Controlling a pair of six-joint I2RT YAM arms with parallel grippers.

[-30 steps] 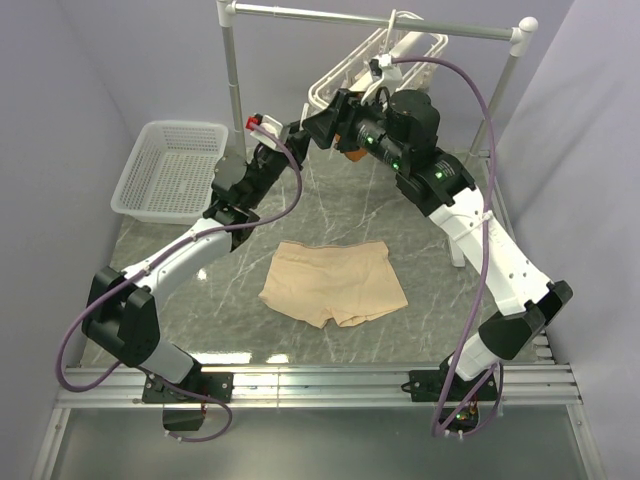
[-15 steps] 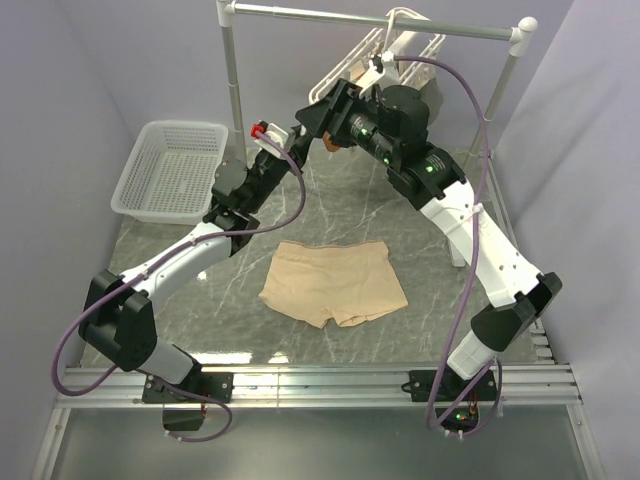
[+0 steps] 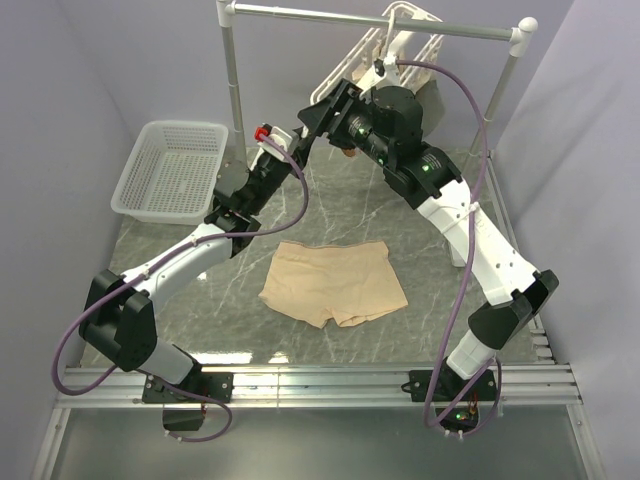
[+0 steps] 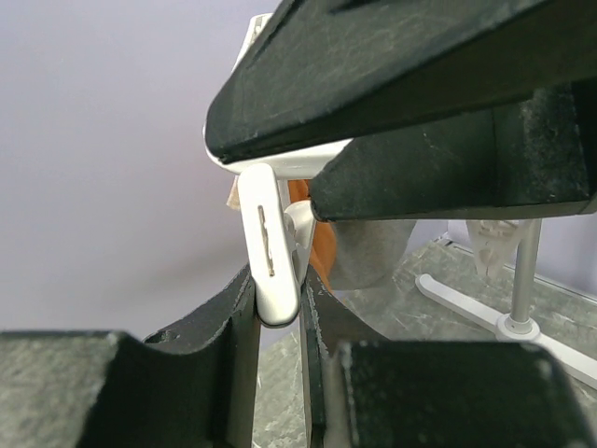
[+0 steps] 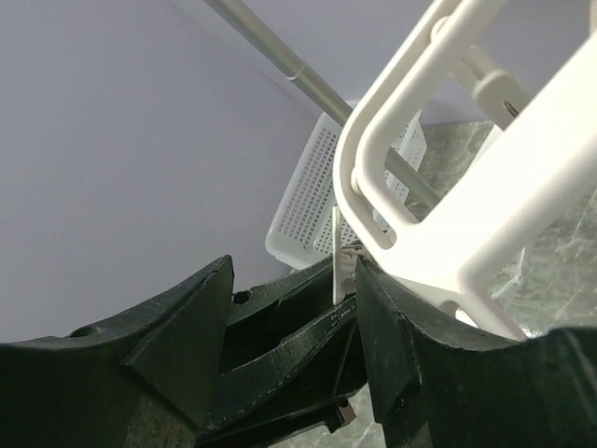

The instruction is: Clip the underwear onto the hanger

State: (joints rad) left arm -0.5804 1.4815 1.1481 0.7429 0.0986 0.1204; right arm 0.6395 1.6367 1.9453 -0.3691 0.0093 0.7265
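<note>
The beige underwear point(image 3: 333, 283) lies flat on the table, with neither gripper on it. The white hanger point(image 3: 398, 45) hangs tilted from the rail at the back. My left gripper point(image 3: 308, 126) is raised to the hanger's lower left corner. In the left wrist view it point(image 4: 277, 291) is shut on a white dangling clip point(image 4: 269, 247). My right gripper point(image 3: 330, 112) is open at the same corner. In the right wrist view it point(image 5: 294, 280) straddles the left gripper's fingers, and the hanger frame point(image 5: 448, 196) rests against the outside of its right finger.
A white mesh basket point(image 3: 172, 170) stands at the back left. The rail point(image 3: 370, 18) spans the back on two posts; one foot shows in the left wrist view point(image 4: 513, 322). A rust-orange garment point(image 4: 322, 245) and a grey garment point(image 4: 368, 254) hang from the hanger.
Both grippers have stayed at about the same height at the hanger's corner, and the hanger has tilted. The underwear has not moved.
</note>
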